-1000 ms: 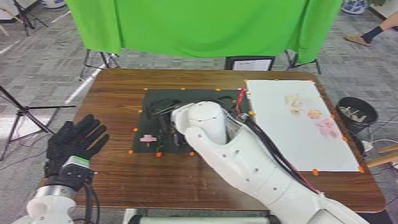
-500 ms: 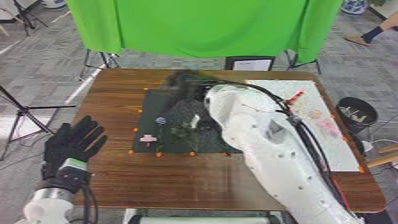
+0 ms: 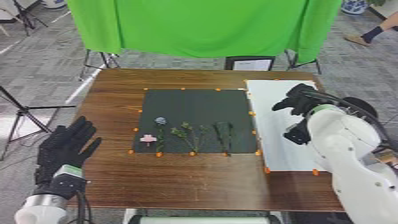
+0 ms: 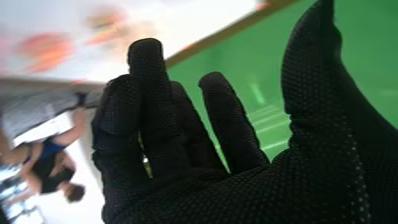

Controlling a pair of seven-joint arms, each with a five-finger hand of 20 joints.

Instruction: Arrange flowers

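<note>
Apparently the next pick is in hand: the black-gloved right hand (image 3: 300, 101), thumb apart from extended fingers, is over the white rectangular sheet (image 3: 286, 156). It should pinch 1 blurred orange-pink flower (image 4: 44, 52) there, then join it to the thin green stems (image 3: 187, 134) on the black rectangular mat (image 3: 191, 107).

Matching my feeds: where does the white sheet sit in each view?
Head view: the white sheet lies on the table, right of the black mat, partly covered by the right hand and arm.
Right wrist view: the white sheet shows past the glove's fingertips, with pinkish shapes on it.
Shared landmark: the green cloth, beyond the table's edge in both.
</note>
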